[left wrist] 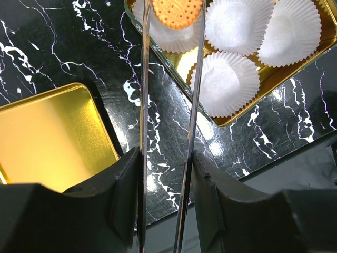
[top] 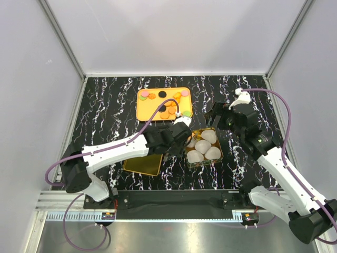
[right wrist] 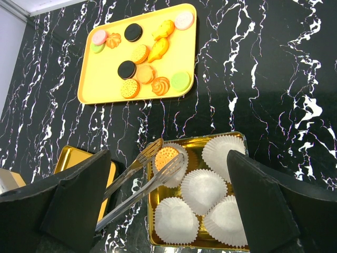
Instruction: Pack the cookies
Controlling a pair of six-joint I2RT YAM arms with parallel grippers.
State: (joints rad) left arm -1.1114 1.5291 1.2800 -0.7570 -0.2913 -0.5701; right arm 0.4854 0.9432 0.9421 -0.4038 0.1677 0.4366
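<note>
While the left hand point(left wrist: 166, 174) is clamped on a pair of tongs point(left wrist: 145, 105), the tongs pinch one round orange cookie point(left wrist: 176, 13) just above a paper cup at the tin's point(left wrist: 247, 113) far left corner. The right hand point(top: 217, 115) hangs beyond the tin with its fingers wide apart, holding nothing.

The risks, as I judge them:
- The cookie is held only by its edges between thin blades. If the squeeze loosens early, or the blades twist, it could fall on the cup's rim or the surface point(top: 105, 100) instead of inside.
- The cups are light and loose. If a blade tip catches a pleated wall, it could tip or drag the cup, or crowd its neighbours.
- If the cookie is let go from too high, it may land on edge or bounce out.

The count:
- One cookie is in the tongs.
- About thirteen lie on the yellow tray point(right wrist: 174, 58): two black, two pink, two green, and the rest orange.
- There are five cups point(left wrist: 226, 81) in the tin. Four look empty, and I cannot see into the one below the held cookie.
- One gold lid point(left wrist: 52, 137) lies left of the tin.
</note>
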